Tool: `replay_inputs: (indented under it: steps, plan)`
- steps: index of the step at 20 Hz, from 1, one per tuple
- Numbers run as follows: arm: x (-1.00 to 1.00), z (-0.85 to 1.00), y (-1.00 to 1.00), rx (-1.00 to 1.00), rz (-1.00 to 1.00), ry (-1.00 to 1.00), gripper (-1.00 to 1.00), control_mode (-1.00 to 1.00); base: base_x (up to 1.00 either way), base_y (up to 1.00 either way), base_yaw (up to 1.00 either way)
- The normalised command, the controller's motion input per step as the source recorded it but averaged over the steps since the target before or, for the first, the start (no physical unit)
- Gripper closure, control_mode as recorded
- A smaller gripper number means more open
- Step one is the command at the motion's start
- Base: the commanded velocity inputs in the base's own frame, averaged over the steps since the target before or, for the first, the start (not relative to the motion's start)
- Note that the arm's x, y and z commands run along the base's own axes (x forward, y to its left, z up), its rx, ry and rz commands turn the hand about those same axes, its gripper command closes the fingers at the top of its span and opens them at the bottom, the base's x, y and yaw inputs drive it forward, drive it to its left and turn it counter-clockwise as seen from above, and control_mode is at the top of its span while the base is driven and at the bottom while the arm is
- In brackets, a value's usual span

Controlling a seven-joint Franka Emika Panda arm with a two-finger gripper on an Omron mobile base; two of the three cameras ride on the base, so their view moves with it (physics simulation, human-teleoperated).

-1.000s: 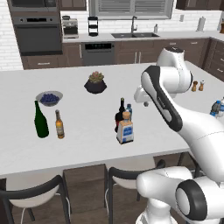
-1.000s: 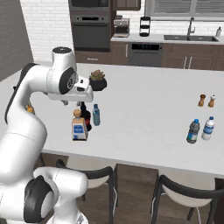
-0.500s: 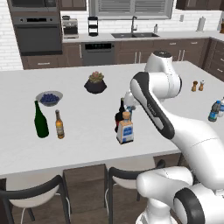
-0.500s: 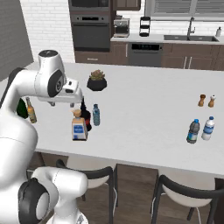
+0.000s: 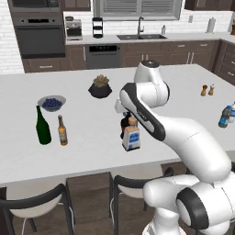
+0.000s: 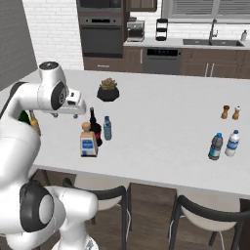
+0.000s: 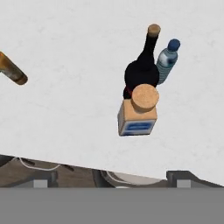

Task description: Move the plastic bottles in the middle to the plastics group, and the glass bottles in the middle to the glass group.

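Nearest the counter's front edge stands the square bottle (image 5: pixel 131 137) with its blue-and-white label and tan stopper, upright on the white counter (image 5: pixel 92 151). In the hand view the square bottle (image 7: pixel 138 114) sits right of centre, seen from above. Just behind it and touching or nearly so is the dark round-bellied bottle (image 6: pixel 93 129) with its thin neck, upright; in the hand view the dark bottle (image 7: pixel 142 70) rises past the stopper. Beside that stands the small water bottle (image 6: pixel 107 128) with a blue label, close against the dark one in the hand view (image 7: pixel 166 61). These three make a tight cluster in the middle of the counter.

The claw (image 6: pixel 78 103) hangs above the counter, up and to the left of the cluster in the right base view, clear of all three bottles. Its jaws stand wide apart and it grips nothing.

Toward the left end of the counter the tall green bottle (image 5: pixel 43 126) and the slim amber bottle (image 5: pixel 62 131) stand side by side, well apart from the middle cluster. Behind them lies a bowl of blue fruit (image 5: pixel 51 103). Toward the right end stand two small water bottles (image 6: pixel 223 145), close together. Further back are a dark pot with a plant (image 5: pixel 100 87) and a pair of shakers (image 6: pixel 230 112).
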Motion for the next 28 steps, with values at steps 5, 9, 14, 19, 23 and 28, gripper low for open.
replay_inputs:
  steps: [5,9,14,19,23,28]
  plan:
    - [0.11,-0.14,-0.39,0.0,-0.02,0.0,-1.0,-1.0,0.0,0.0,0.0]
    - [0.0,-0.09,-0.35,0.0,-0.03,0.0,-1.0,-1.0,0.0,0.0,0.0]
    - [0.03,-0.16,-0.08,0.0,0.0,0.01,-1.0,-1.0,0.0,0.0,0.0]
    - [0.34,-0.29,0.0,0.0,0.0,0.0,-1.0,-1.0,0.0,0.0,0.0]
    - [0.44,-0.16,0.0,0.0,0.0,0.01,-1.0,-1.0,0.0,0.0,0.0]
    - [0.4,-0.1,0.0,0.0,0.0,0.03,-1.0,-1.0,0.0,0.0,0.0]
